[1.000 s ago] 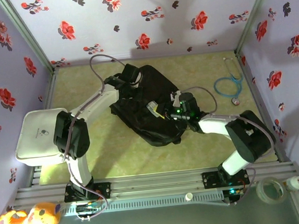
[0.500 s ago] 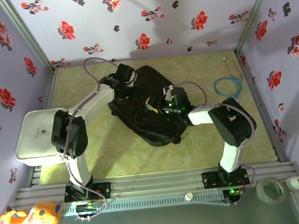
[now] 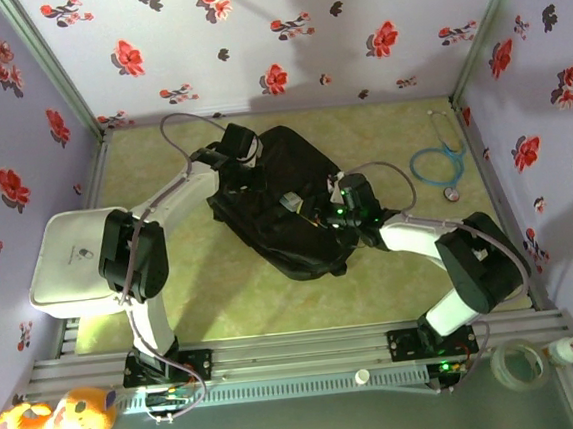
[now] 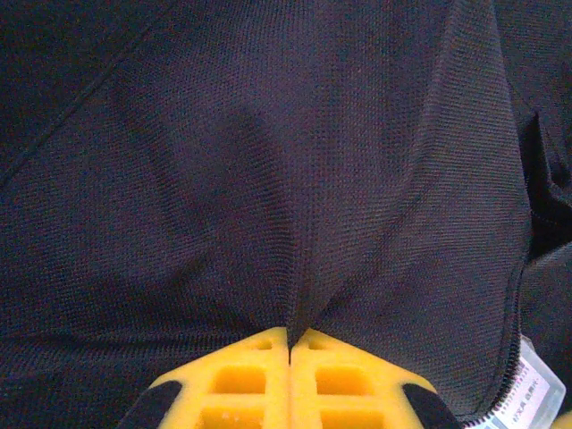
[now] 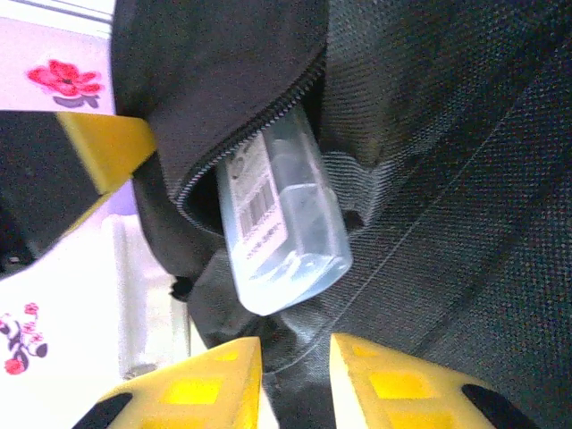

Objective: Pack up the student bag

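The student bag (image 3: 293, 229) is a big black backpack lying mid-table. My left gripper (image 3: 243, 161) is at its upper left edge. In the left wrist view the gripper (image 4: 290, 332) is shut on a pinched fold of the bag's fabric (image 4: 268, 179). A clear bottle with a barcode label (image 5: 281, 214) sticks halfway out of the bag's zip opening (image 5: 241, 134); it also shows from above (image 3: 292, 203). My right gripper (image 5: 295, 350) is open just short of the bottle's end, over the bag's fabric with nothing between its fingers. From above it (image 3: 334, 210) rests on the bag's right side.
A blue stethoscope (image 3: 438, 164) lies at the back right of the table. A white bin (image 3: 70, 262) stands at the left edge. A plush toy (image 3: 59, 422), a tape roll (image 3: 520, 364) and a small bottle (image 3: 571, 350) sit past the front rail.
The right gripper pushed left toward the bag's opening, then drew back right and stands apart from the bottle. The left gripper shifted slightly left, still pinching the fabric.
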Available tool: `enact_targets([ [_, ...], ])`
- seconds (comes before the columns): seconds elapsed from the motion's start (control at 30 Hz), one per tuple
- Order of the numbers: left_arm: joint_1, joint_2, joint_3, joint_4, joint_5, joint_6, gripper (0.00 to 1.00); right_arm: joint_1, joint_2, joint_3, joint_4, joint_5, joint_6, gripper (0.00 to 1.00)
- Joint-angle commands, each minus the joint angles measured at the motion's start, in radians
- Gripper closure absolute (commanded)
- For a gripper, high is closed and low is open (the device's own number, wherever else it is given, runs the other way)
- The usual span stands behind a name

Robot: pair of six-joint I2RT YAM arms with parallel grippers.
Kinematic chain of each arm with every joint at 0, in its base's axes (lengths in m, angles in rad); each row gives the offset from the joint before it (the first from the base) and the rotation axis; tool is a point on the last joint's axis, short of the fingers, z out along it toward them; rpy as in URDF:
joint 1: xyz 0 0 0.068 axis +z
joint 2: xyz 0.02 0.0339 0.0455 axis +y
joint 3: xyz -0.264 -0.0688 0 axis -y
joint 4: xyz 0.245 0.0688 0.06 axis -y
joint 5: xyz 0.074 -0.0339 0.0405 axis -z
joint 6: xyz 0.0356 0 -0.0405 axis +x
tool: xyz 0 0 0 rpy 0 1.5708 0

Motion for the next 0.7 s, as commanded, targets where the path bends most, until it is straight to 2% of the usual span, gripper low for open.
enact_targets([
  [0.0, 0.01, 0.006, -0.008, 0.031, 0.024, -0.015, 0.96, 0.013, 0.063, 0.079, -0.023, 0.033, -0.054, 0.78],
  [0.17, 0.011, 0.001, -0.009, 0.027, 0.031, -0.017, 0.96, 0.017, 0.176, 0.221, -0.01, 0.039, -0.102, 0.87],
  [0.37, 0.02, -0.016, -0.012, 0.026, 0.045, -0.028, 0.94, 0.017, 0.282, 0.317, -0.024, 0.047, -0.117, 0.9],
  [0.53, 0.038, -0.057, -0.008, 0.024, 0.068, -0.045, 0.79, 0.017, 0.223, 0.254, -0.021, 0.066, -0.116, 0.88],
  [0.67, 0.074, -0.132, -0.06, 0.051, 0.068, -0.076, 0.64, 0.018, 0.081, 0.205, -0.15, 0.127, -0.194, 0.8],
])
